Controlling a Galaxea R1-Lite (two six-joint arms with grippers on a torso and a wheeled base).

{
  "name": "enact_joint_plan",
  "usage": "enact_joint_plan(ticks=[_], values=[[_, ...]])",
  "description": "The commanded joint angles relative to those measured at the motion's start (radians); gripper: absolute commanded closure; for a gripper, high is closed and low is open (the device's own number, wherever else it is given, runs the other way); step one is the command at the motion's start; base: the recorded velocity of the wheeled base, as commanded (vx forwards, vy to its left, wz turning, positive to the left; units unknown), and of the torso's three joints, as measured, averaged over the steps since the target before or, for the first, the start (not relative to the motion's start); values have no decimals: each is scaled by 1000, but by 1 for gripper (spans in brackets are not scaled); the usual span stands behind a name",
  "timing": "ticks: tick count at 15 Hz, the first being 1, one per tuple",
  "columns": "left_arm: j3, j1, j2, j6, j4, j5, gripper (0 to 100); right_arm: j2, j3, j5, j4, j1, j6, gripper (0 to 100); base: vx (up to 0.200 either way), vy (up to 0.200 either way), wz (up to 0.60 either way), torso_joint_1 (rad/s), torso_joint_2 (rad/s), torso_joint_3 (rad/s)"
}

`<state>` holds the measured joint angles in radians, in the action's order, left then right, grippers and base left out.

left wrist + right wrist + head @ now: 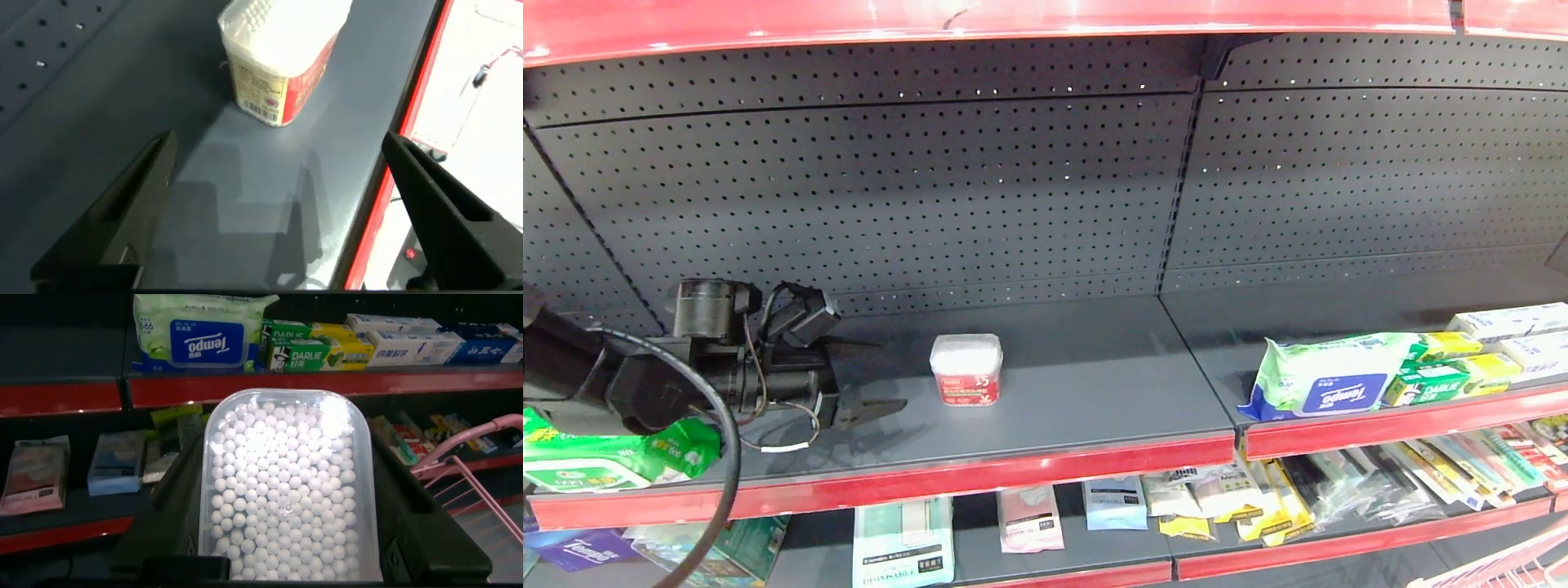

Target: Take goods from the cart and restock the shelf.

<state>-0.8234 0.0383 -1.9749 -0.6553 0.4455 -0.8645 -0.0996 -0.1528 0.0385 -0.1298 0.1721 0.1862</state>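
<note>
My left gripper (882,374) (278,147) sits low over the shelf (1094,392), jaws released and wide apart. A box (966,369) (278,57) stands upright just ahead of them, untouched. My right gripper (286,457) has its jaws clenched on a second box (282,514), packed with what look like cotton swabs.
</note>
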Motion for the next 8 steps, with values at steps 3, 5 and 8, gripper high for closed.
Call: enact_joint_plan(ticks=[3, 5, 8], values=[[-82, -28, -85, 0, 5, -34, 0, -2, 2, 0, -1, 0, 6, 100, 0, 0, 0, 0, 0, 0], [-102, -35, -114, -1, 28, -64, 0, -2, 7, 0, -1, 0, 7, 100, 0, 0, 0, 0, 0, 0], [-97, -55, -168, -1, 113, -80, 0, -2, 16, 0, -1, 0, 16, 100, 0, 0, 0, 0, 0, 0]])
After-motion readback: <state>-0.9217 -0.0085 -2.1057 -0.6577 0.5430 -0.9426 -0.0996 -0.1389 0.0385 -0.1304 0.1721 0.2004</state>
